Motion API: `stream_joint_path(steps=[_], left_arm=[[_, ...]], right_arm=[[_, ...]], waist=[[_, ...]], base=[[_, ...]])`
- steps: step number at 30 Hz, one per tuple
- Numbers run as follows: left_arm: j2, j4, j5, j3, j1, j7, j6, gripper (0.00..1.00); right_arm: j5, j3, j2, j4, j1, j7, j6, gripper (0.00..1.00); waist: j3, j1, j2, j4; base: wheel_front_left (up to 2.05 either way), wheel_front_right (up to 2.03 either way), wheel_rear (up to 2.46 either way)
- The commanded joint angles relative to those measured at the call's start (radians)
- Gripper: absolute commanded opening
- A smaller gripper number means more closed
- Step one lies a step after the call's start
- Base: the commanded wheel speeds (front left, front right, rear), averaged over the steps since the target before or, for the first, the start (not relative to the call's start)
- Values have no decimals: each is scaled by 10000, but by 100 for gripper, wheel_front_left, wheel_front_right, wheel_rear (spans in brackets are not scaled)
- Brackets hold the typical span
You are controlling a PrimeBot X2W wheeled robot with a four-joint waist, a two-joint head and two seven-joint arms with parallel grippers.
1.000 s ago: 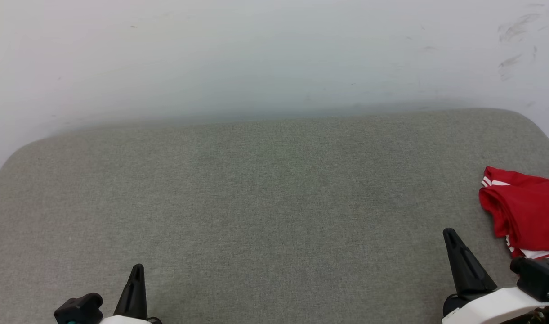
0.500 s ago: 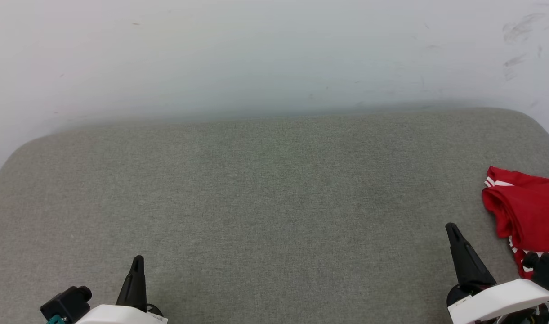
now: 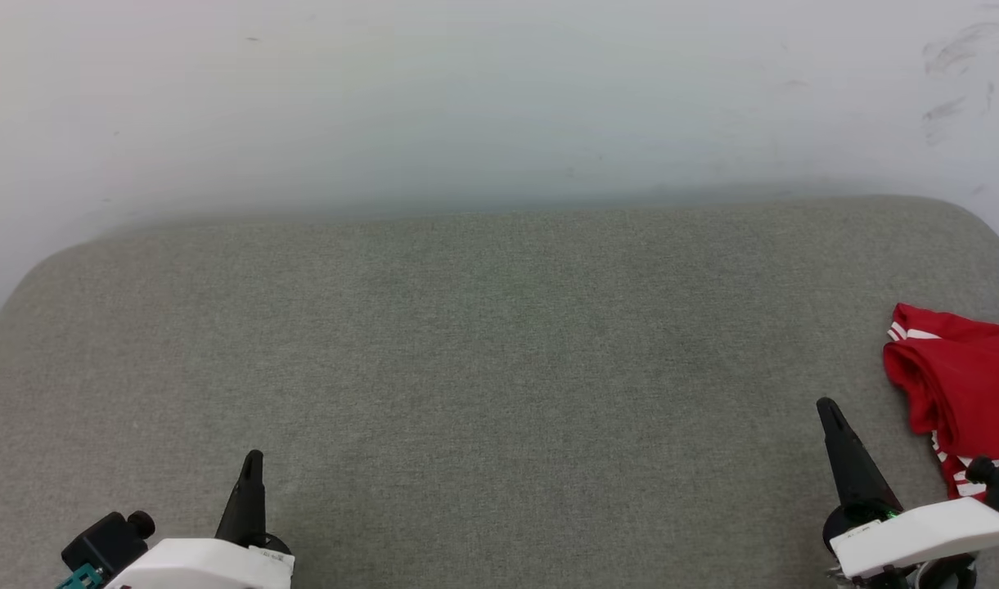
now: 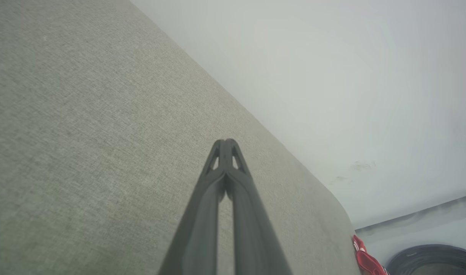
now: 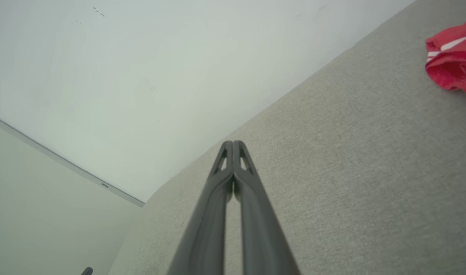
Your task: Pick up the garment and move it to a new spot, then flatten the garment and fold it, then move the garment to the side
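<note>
Garment (image 3: 961,372), red with white stripes, bunched at right edge of grey padded surface (image 3: 499,343). Left end effector (image 3: 253,460) low at near left, fingers pressed together, empty. Right end effector (image 3: 827,406) at near right, likewise pressed together and empty, near garment but apart from it. White wall (image 3: 466,98) behind

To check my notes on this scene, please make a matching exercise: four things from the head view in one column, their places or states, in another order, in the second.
Things:
1. red jersey
2. left gripper
3. right gripper
4. white wall

Places and states:
A. lower right, jaws shut
B. behind the grey cushion, scuffed
C. lower left, jaws shut
D. bunched at the cushion's right edge

Pairs: 1-D, 2-C, 3-A, 4-B
</note>
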Motion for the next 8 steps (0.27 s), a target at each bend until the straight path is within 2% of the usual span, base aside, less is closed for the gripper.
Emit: stream_joint_path(steps=[1,8], left_arm=[[17,-86,-219,46,-250,68,-42,0],[5,-41,-1091,85,-394,285,-87,0]], right_arm=[[256,-38,-34,-46,-300,31,-2,0],[1143,-95,-15,169,-431,99,-3,0]], waist=[[2,-1,-1,4],[25,-1,-1,40]], base=[[0,0,0],[0,0,0]])
